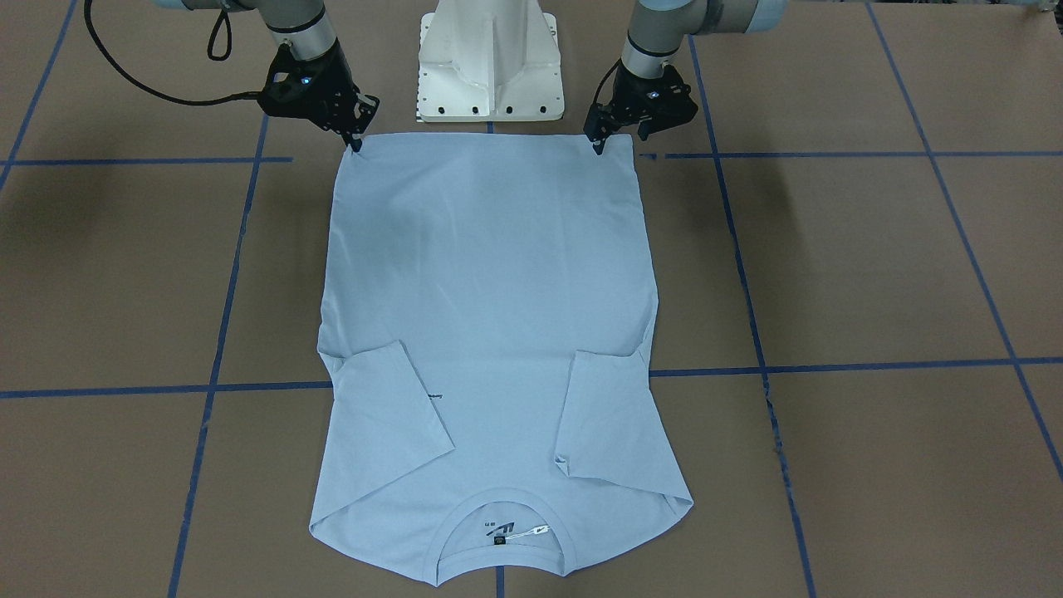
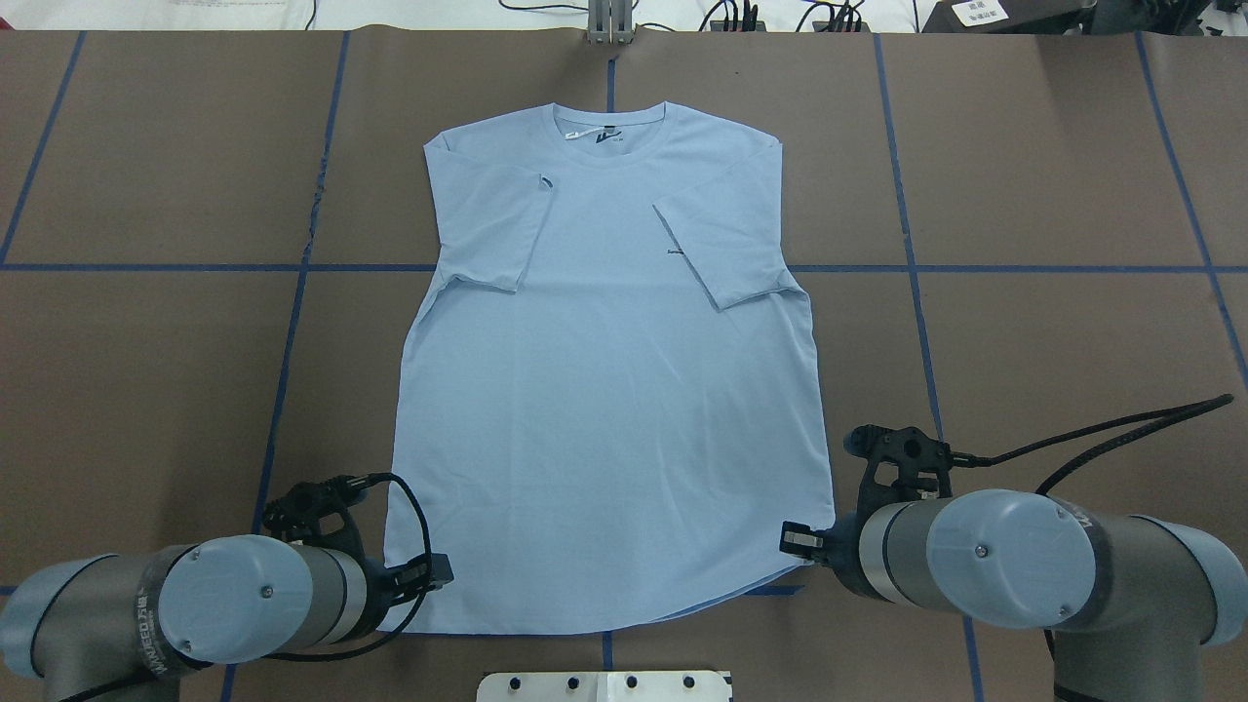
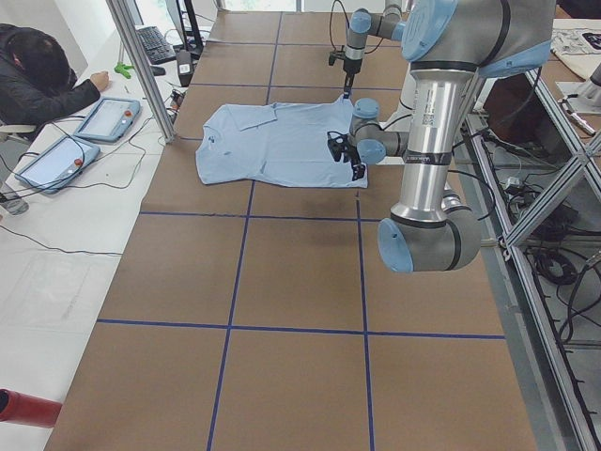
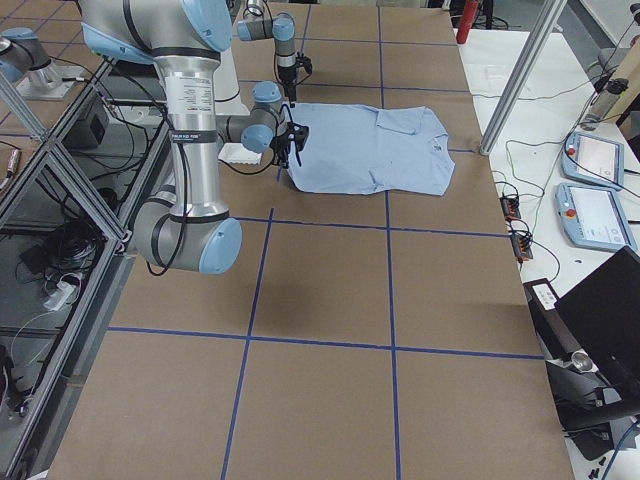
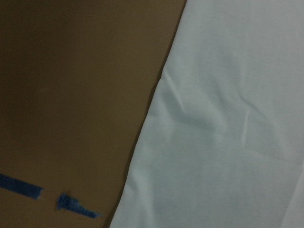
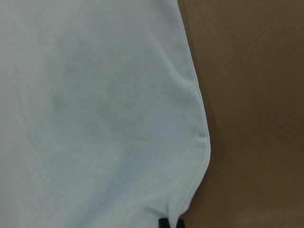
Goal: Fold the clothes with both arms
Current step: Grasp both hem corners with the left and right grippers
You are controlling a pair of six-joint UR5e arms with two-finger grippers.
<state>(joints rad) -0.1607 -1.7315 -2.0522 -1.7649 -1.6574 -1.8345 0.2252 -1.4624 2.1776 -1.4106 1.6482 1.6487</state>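
The light blue T-shirt lies flat on the brown tabletop, collar away from the robot, with both short sleeves already turned in over the chest. That part looks done, while the body is still at full length, so the lengthwise fold, hem toward collar, seems to remain. The right end effector and left end effector each sit at a hem corner, the right one's tips drawn together and apparently clenched on the cloth, the left one's still wide open, and neither corner is lifted yet. The front-facing view shows both hem corners, which the arms partly hide from overhead. The right wrist view shows dark fingertips at the hem's curved edge. The left wrist view shows only cloth, tabletop and blue tape.
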